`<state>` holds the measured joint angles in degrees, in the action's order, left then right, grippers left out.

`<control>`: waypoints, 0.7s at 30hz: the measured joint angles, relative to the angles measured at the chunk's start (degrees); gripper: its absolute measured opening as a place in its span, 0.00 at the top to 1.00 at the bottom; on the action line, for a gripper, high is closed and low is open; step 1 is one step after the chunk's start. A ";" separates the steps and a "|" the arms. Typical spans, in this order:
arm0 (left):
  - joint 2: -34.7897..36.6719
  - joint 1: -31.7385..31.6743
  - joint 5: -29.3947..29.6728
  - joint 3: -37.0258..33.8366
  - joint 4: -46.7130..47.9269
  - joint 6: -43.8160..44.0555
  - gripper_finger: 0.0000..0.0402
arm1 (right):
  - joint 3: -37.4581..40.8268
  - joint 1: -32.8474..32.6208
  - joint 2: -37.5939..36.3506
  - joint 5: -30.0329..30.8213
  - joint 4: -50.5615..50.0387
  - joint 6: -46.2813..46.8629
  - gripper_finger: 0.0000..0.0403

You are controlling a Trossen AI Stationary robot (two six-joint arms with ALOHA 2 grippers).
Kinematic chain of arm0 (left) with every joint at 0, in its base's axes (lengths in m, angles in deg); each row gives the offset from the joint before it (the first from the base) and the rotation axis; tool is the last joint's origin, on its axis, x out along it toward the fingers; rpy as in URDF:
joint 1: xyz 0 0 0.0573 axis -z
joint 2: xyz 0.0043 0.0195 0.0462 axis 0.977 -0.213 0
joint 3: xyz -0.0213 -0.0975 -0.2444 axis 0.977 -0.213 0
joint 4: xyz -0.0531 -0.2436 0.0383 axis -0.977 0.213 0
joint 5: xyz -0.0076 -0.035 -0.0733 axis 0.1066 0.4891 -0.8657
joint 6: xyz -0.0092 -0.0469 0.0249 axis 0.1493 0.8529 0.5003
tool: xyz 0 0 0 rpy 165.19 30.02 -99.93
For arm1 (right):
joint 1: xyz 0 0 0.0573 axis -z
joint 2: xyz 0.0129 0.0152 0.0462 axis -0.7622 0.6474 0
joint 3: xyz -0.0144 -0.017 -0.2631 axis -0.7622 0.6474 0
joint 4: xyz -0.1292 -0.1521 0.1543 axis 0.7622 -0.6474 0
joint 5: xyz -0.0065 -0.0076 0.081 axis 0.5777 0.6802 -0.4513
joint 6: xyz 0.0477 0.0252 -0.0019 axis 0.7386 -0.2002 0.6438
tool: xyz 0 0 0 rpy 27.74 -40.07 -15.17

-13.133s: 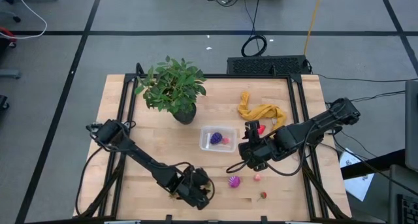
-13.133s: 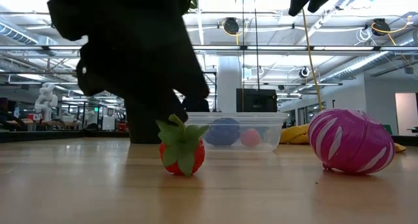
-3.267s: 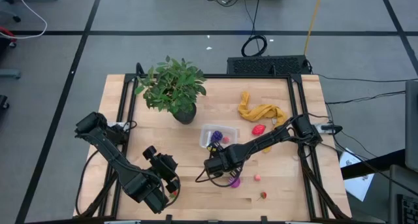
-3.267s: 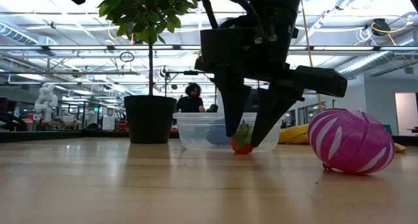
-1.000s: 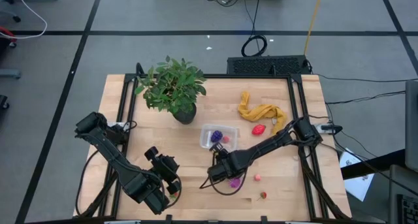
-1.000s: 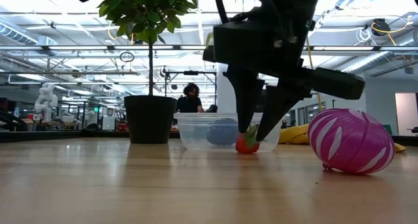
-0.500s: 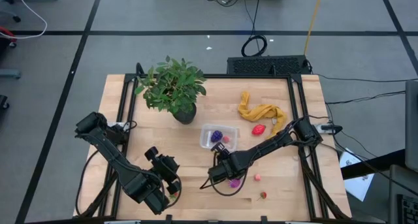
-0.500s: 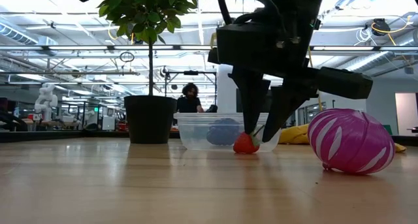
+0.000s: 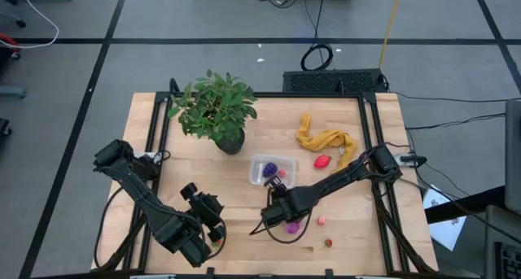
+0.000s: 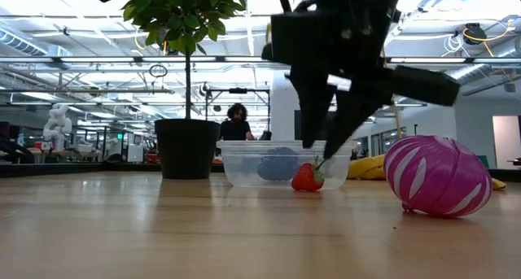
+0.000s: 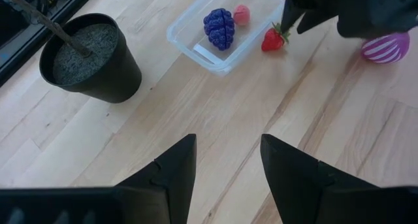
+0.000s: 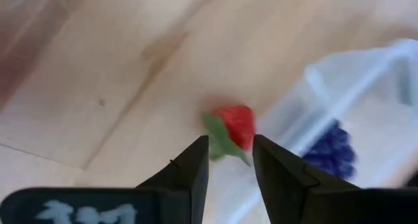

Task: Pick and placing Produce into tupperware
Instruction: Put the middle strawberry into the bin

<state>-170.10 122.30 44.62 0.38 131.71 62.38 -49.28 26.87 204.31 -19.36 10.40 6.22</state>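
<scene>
A red strawberry (image 12: 238, 123) with a green leafy top lies on the table against the near wall of the clear tupperware (image 11: 215, 51), outside it. The tupperware (image 9: 273, 172) holds a blue-purple bumpy berry (image 11: 219, 27) and a pink piece (image 11: 241, 14). My right gripper (image 12: 230, 140) hangs just above the strawberry (image 10: 305, 180), closed to a narrow gap on its leaves, and hides it in the high view. My left gripper (image 11: 226, 142) waits open near the table's front left (image 9: 213, 230), with nothing between its fingers. My right gripper has the strawberry's green leafy top (image 12: 219, 138) between its two fingertips (image 10: 324, 167). The fingers come from above, slanting down. The red body still rests on the table, tilted, beside the tupperware's wall.
A magenta striped piece (image 10: 437, 175) lies just right of the right gripper. A small pink piece (image 9: 321, 220) and another strawberry (image 9: 328, 243) lie nearer the front edge. A red piece (image 9: 322, 161) sits by the mustard cloth (image 9: 326, 139). The potted plant (image 9: 216, 108) stands at the back left.
My right gripper has come down, so that its fingertips now stand at the strawberry's leaves. The strawberry has stayed on the table by the tupperware.
</scene>
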 joint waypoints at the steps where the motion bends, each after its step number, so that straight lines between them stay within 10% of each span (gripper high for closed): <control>1: 0.00 0.00 0.00 0.00 0.01 0.02 0.56 | 0.00 0.00 -0.47 0.84 -0.02 0.28 0.73; 21: 0.00 0.00 0.00 0.00 -0.23 -0.12 0.56 | -0.07 -1.44 -1.57 -0.79 -1.08 3.83 0.73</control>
<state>-170.10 122.30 44.62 0.38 131.48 62.26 -49.35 25.43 202.74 -20.15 9.33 10.05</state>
